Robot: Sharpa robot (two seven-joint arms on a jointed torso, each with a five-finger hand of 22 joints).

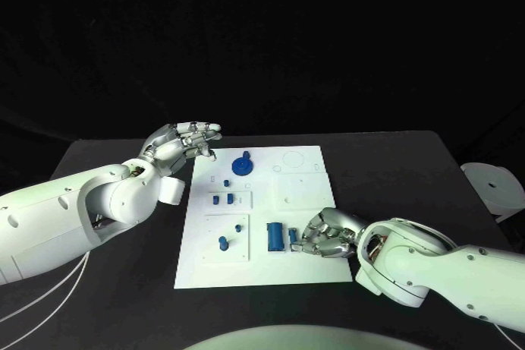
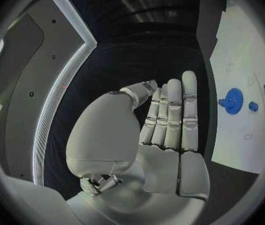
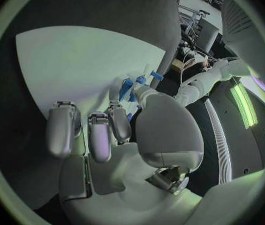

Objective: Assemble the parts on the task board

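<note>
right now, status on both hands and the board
Left hand open, fingers straight, off the task board's far left corner. Right hand above the near right edge by the blue parts; grip unclear. Nothing in the way.

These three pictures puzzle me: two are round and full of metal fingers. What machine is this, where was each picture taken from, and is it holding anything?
It is a robot with two white arms, each ending in a silver hand. The square picture comes from a camera on its head, looking down at a black table. The round ones come from cameras at its wrists, behind each hand, so the fingers loom large.

On the table lies a white task board with small blue parts: a round blue disc at the far end and a long blue block nearer the robot.

The left hand hovers at the board's far left corner, fingers straight, holding nothing. The right hand hovers above the board beside the long block, fingers curled above small blue pieces; whether it grips one I cannot tell.
</note>
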